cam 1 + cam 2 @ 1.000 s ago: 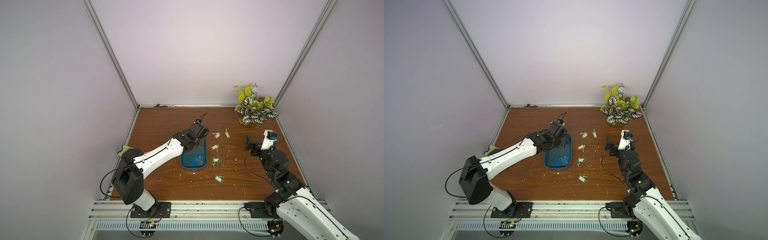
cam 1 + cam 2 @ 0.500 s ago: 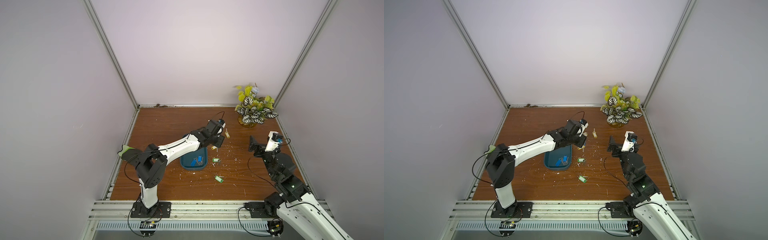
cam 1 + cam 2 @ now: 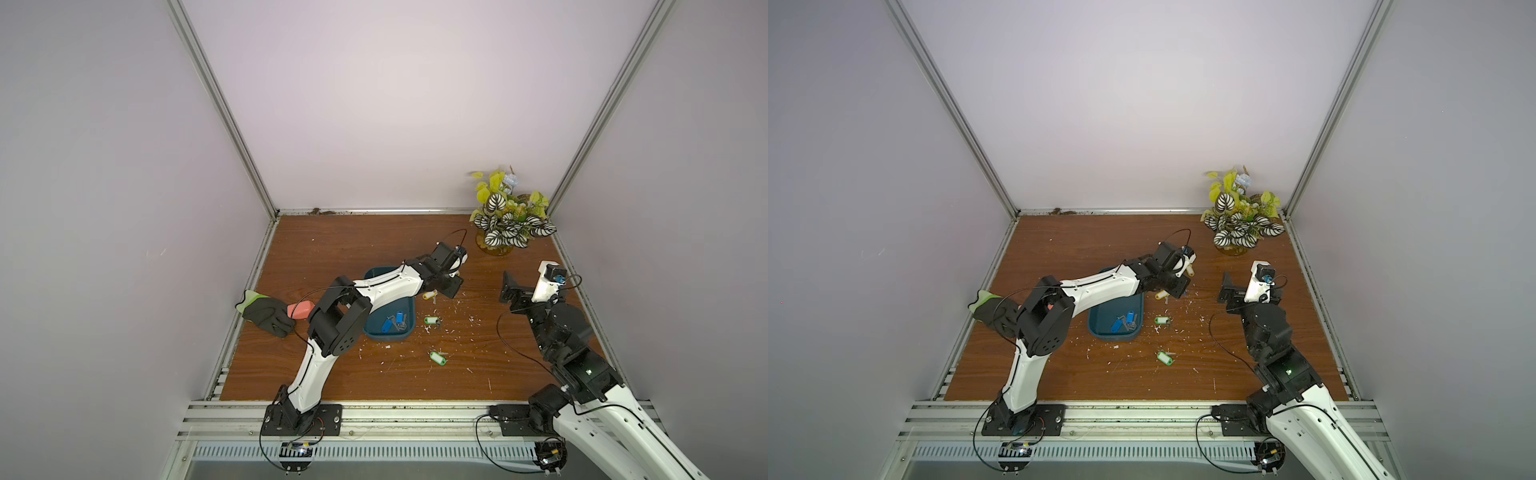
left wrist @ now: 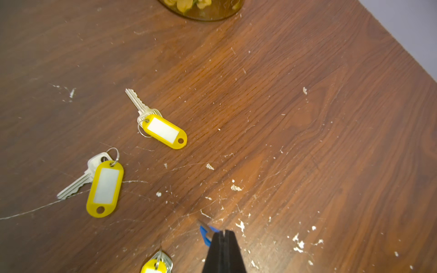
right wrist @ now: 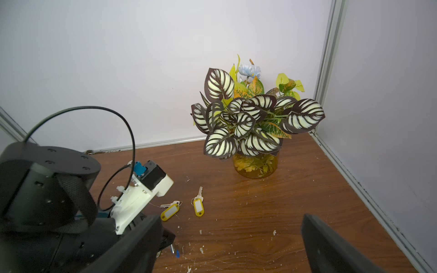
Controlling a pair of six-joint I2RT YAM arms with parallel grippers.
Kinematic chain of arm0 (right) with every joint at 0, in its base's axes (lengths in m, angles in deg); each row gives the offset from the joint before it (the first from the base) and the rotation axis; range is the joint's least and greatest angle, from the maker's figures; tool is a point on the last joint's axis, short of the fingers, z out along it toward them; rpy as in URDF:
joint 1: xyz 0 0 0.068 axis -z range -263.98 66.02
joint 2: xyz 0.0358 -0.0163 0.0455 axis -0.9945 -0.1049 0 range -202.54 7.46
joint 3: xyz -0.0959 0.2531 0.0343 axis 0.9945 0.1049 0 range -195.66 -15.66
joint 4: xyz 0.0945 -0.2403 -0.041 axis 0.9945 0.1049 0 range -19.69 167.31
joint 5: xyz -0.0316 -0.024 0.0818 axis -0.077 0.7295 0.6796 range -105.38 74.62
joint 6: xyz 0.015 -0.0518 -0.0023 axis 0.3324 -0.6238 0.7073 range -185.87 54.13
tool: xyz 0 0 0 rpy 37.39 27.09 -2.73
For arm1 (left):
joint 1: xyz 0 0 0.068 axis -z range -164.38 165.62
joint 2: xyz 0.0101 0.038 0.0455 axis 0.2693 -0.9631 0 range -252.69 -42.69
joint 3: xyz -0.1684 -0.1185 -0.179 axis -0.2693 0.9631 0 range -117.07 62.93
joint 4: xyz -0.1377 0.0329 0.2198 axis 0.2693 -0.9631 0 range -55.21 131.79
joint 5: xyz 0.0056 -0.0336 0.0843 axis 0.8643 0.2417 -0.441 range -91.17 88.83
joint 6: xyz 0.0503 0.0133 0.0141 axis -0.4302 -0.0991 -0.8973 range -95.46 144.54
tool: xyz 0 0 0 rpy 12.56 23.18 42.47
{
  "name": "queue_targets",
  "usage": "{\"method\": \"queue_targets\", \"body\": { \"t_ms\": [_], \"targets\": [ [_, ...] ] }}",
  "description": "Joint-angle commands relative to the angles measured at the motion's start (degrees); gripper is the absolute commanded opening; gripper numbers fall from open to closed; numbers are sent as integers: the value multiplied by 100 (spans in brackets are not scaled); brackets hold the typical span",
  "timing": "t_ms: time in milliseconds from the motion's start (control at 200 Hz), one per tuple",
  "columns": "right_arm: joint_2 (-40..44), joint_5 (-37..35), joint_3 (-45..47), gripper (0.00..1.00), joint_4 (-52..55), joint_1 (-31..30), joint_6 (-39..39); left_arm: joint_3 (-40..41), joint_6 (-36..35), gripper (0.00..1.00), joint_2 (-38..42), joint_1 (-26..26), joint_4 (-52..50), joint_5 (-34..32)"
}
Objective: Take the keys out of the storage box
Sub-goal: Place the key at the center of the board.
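The dark teal storage box point(image 3: 409, 330) point(image 3: 1098, 328) lies mid-table, partly under my left arm, with two blue-tagged keys point(image 3: 392, 322) point(image 3: 1123, 322) inside. My left gripper point(image 3: 451, 291) point(image 3: 1177, 293) point(image 4: 222, 232) is past the box's far right corner, low over the wood, shut on a blue-tagged key point(image 4: 207, 234) point(image 5: 176, 253). Yellow-tagged keys point(image 4: 163, 131) point(image 4: 105, 188) point(image 5: 198, 206) lie beyond it, and another point(image 3: 428, 295) lies beside the box. Two green-tagged keys point(image 3: 431, 320) point(image 3: 437, 358) lie right of the box. My right gripper point(image 3: 511, 286) point(image 3: 1227, 286) point(image 5: 231, 245) hovers open and empty at the right.
A potted plant point(image 3: 505, 220) point(image 5: 253, 123) stands in the back right corner. A black glove point(image 3: 266, 318) and a red-orange piece point(image 3: 301, 309) lie at the left edge. White crumbs point(image 4: 298, 243) litter the wood. Walls close in three sides.
My left arm swung from over the box to the right, past its far corner, carrying the blue-tagged key. My right arm drew back a little toward the right wall.
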Motion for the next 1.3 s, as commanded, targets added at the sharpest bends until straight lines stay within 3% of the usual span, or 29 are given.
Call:
{"method": "queue_targets", "body": {
  "t_ms": [0,180,335,560,1046,1161,1296],
  "targets": [
    [-128,-554,-131,99,-555,18,-294,-115,-109,0,-146,62,-280,175],
    [-573,-856,-46,99,-1331,169,-492,-136,-173,0,-284,58,-512,186],
    [-1029,-524,-86,99,-1712,543,-497,-294,-201,0,-431,61,-630,147],
    [-1567,133,-327,99,-1641,1094,-321,-712,-177,0,-778,66,-688,265],
    [-1620,968,-413,99,-1311,1420,-178,-1171,-94,3,-1026,64,-495,315],
    [-1591,1090,-467,99,-1212,1423,-174,-1174,-76,8,-1029,59,-486,353],
    [-1616,1324,-581,99,-1044,1440,-169,-1117,-74,26,-815,43,-458,314]
  ]
}}
